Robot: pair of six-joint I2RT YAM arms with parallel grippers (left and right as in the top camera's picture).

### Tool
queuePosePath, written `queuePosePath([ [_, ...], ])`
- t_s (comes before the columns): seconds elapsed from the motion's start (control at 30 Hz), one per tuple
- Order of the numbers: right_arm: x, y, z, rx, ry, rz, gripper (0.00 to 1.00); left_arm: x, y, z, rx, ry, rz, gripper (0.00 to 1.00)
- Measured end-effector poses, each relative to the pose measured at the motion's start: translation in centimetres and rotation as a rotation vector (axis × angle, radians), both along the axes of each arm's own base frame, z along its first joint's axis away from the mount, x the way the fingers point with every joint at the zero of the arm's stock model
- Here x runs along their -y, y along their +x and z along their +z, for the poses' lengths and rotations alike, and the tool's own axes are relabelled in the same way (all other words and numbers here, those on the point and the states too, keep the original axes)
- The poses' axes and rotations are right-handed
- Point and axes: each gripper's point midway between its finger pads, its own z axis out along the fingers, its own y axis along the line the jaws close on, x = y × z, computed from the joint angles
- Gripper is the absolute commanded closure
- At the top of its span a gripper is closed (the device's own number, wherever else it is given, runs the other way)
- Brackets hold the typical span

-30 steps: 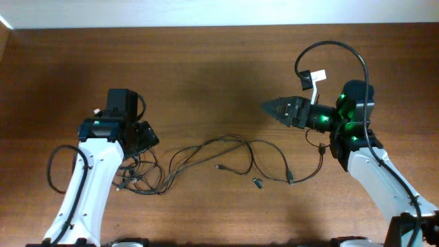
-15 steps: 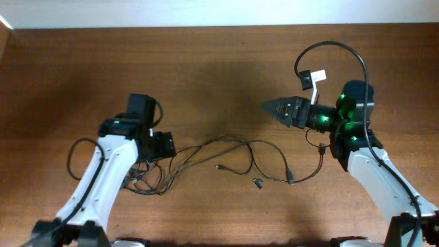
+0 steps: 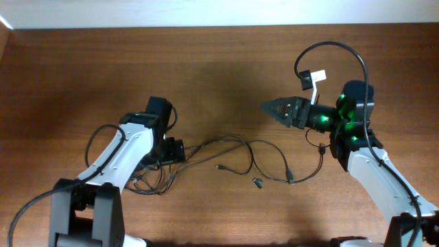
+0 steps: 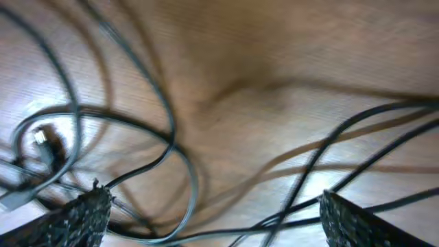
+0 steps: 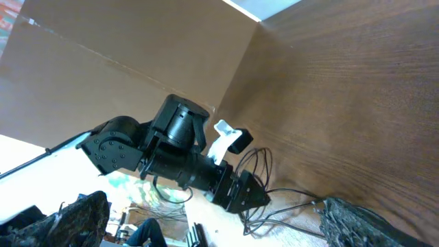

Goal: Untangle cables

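Overhead: even warm light, sharp. Soft broad shadow at centre of desk [image 3: 226,75]. Blown-out white strip along top edge. Green glow on right arm [image 3: 348,110]. Left wrist: slight blur, cables [image 4: 171,144] clearly outlined, pale glare on wood. Right wrist: wood grain crisp, lower-left background overexposed.
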Motion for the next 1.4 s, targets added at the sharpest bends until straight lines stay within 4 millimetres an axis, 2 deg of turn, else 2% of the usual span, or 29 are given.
queuePosePath([
  [0.13, 0.0, 0.0, 0.0, 0.006, -0.002, 0.001, 0.02, 2.2, 1.6, 0.1, 0.059, -0.123, 0.002, 0.01],
  [0.27, 0.0, 0.0, 0.0, 0.009, -0.003, 0.001, 0.01, 2.9, 1.7, 0.2, 0.059, -0.167, 0.005, 0.01],
  [0.37, 0.0, 0.0, 0.0, 0.009, -0.003, 0.001, 0.01, 1.7, 1.9, 0.2, 0.062, -0.179, 0.058, 0.01],
  [0.53, 0.0, 0.0, 0.0, 0.042, -0.014, 0.005, 0.01, -2.4, 2.8, 0.5, 0.096, -0.184, 0.228, 0.01],
  [0.73, 0.0, 0.0, 0.0, 0.054, -0.018, 0.007, 0.01, -4.6, 0.1, 0.3, 0.004, -0.027, 0.225, 0.01],
  [0.9, 0.0, 0.0, 0.0, 0.055, -0.018, 0.006, 0.01, -5.1, -0.7, 0.1, -0.014, 0.042, 0.199, 0.01],
  [1.1, 0.0, 0.1, 0.0, 0.056, -0.019, 0.004, 0.01, -4.9, -1.4, -2.5, 0.006, 0.031, 0.196, 0.01],
  [1.3, 0.0, 0.1, 0.0, 0.058, -0.02, 0.004, 0.01, -4.6, -1.5, -3.2, 0.019, 0.01, 0.196, 0.0],
  [1.33, 0.0, 0.1, 0.0, 0.057, -0.02, 0.004, 0.01, -4.6, -1.4, -3.2, 0.021, 0.01, 0.196, 0.05],
  [1.4, 0.0, 0.1, 0.0, 0.058, -0.02, 0.004, 0.01, -4.6, -1.4, -3.2, 0.023, 0.01, 0.195, 0.3],
])
